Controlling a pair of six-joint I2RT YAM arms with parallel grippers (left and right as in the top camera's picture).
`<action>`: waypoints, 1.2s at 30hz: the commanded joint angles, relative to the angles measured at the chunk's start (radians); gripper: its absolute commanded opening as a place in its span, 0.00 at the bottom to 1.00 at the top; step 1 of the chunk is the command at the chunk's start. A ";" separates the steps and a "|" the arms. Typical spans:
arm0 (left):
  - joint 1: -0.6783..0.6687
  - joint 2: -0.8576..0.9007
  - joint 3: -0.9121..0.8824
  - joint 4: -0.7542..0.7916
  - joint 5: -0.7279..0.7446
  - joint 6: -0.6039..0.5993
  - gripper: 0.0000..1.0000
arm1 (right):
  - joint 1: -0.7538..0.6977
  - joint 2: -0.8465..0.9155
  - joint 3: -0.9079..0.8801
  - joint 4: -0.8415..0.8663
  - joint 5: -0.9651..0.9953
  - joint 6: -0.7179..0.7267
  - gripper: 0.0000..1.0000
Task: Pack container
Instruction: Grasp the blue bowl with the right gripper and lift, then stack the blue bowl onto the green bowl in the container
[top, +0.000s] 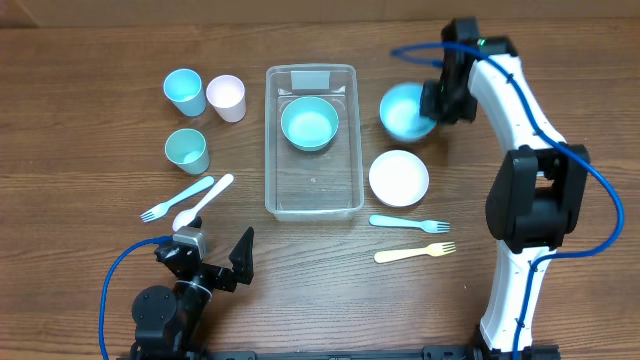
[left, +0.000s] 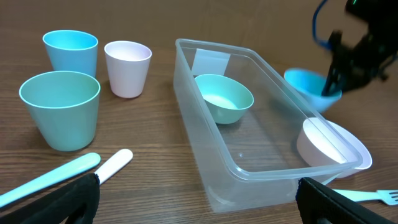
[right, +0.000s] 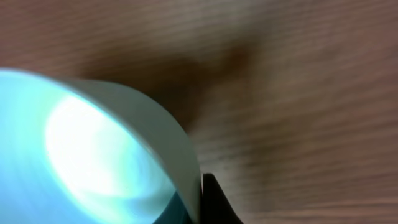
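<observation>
Holding one bowl (top: 309, 123) — one container (top: 269, 150).

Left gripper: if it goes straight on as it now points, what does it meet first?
Probably the near end of the container, ahead of the open left gripper; depth is unclear.

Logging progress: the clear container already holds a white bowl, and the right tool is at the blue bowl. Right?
Not quite. The overhead view shows the container holds a teal bowl; the white bowl sits on the table outside it. The right tool is indeed at the blue bowl.
</observation>
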 joint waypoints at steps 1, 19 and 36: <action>0.004 -0.006 -0.004 0.005 0.011 -0.014 1.00 | -0.002 -0.077 0.224 -0.059 0.071 0.068 0.04; 0.004 -0.006 -0.004 0.005 0.011 -0.014 1.00 | 0.392 -0.060 0.048 0.212 0.013 0.119 0.04; 0.004 -0.006 -0.004 0.005 0.011 -0.014 1.00 | 0.391 0.026 0.058 0.221 -0.085 0.134 0.49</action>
